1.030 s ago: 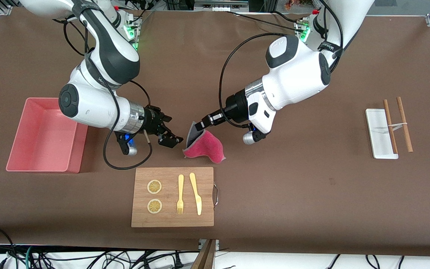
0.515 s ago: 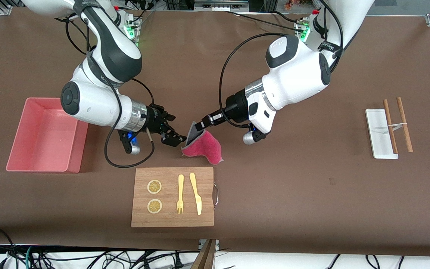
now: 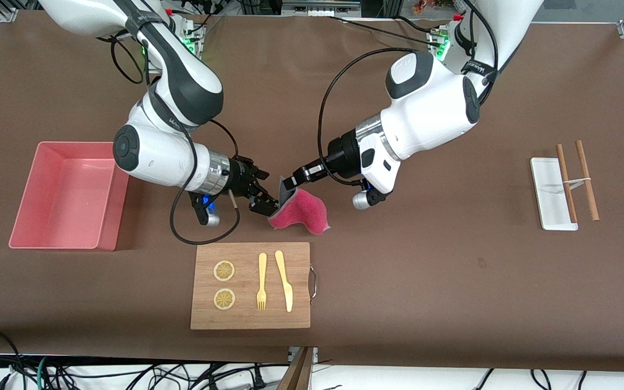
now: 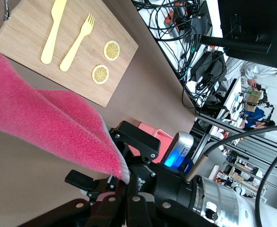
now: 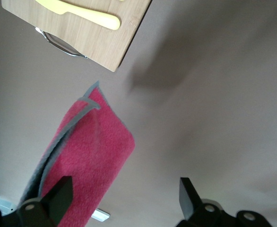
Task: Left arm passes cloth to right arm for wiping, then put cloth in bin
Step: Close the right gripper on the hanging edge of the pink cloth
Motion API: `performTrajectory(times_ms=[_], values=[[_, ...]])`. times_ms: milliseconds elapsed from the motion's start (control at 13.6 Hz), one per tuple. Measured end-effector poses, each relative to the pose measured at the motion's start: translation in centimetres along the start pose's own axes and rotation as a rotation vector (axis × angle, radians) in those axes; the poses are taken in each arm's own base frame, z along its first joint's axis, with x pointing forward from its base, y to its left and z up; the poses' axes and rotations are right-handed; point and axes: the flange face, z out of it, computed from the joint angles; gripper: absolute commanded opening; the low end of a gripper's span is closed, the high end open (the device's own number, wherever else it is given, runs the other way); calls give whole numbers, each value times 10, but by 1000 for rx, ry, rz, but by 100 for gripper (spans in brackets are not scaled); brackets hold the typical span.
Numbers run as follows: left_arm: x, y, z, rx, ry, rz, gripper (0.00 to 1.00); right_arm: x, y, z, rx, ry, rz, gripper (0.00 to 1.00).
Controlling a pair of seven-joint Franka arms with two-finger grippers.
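**Handover, mid-pass**

Left hand [image 3: 294, 183] clamps the cloth's [image 3: 302, 212] grey edge, the cloth hanging above the worktop [image 3: 426, 271] near the board [image 3: 251, 285]. Right hand [image 3: 266, 201], spread wide, flanks its free corner. Next, likely: right closes, then left releases. Bin [image 3: 65, 195] waits.

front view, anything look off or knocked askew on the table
Nothing stands out. The cloth hangs from the shut left gripper, with the open right gripper at its edge. The fork and knife lie neatly on the board.
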Motion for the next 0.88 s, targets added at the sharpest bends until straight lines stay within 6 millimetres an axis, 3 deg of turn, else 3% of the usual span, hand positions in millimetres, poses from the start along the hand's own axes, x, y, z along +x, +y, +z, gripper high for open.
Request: performTrajectory(times_ms=[294, 662, 883], values=[[0, 0, 0, 0, 0, 0, 0, 4, -1, -4, 6, 2, 4, 99], [1, 0, -1, -1, 2, -1, 0, 1, -6, -42, 12, -2, 1, 99], [1, 0, -1, -1, 3, -1, 0, -4, -8, -49, 5, -18, 1, 99]])
